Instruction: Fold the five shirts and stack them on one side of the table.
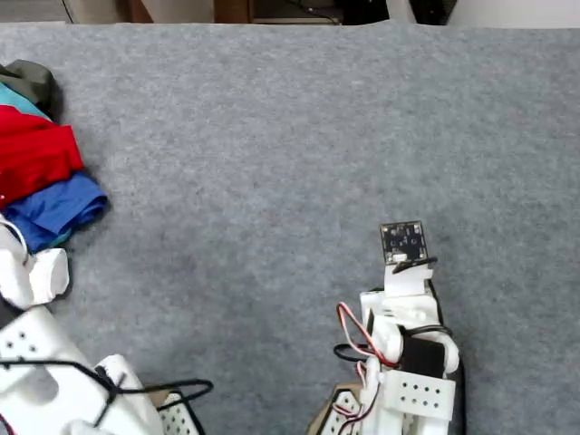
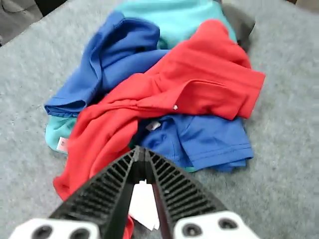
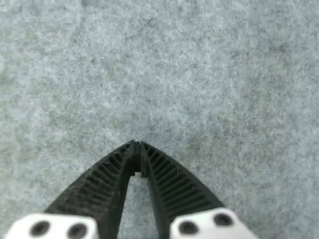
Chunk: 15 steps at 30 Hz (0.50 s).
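Over bare grey felt tabletop (image 3: 224, 74): right gripper (image 3: 138, 145), tips pinched together, empty. Likewise closed, nothing visibly held: left gripper (image 2: 142, 152), above crumpled red cloth shirt (image 2: 199, 84). Beneath, half buried: blue shirt (image 2: 119, 50), teal shirt (image 2: 174, 15); dark grey garment (image 2: 241, 22) mostly hidden.

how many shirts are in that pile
4 told apart by colour, heaped at the table's left edge: red shirt on top, blue shirt under it, teal shirt lowest, dark grey shirt behind. Blue may be two.
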Tool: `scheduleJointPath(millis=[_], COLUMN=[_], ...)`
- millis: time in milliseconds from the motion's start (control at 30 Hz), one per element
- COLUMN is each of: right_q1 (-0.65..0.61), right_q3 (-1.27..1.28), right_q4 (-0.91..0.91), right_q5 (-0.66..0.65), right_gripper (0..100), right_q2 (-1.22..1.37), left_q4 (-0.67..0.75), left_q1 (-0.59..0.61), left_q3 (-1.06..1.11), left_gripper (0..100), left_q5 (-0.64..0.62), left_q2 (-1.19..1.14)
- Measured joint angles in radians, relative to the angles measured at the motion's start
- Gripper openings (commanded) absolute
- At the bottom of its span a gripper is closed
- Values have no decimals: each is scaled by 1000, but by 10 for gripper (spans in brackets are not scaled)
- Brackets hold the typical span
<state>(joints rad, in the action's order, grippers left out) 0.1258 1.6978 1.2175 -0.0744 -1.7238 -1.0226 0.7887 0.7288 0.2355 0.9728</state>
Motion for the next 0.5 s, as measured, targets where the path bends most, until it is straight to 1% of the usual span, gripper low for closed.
scheduleJointPath(millis=[300,500], right_q1=[0,0], right_q3=[0,0], right_q4=[0,0], right_q5=[0,0], right_gripper=[6,6], right_q2=[0,0], left_q4=[-5,-129], left_q1=[-8,-32], left_q3=[-190,-339], left_gripper=[20,21], left_q5=[2,2], left_q2=[-354,-502])
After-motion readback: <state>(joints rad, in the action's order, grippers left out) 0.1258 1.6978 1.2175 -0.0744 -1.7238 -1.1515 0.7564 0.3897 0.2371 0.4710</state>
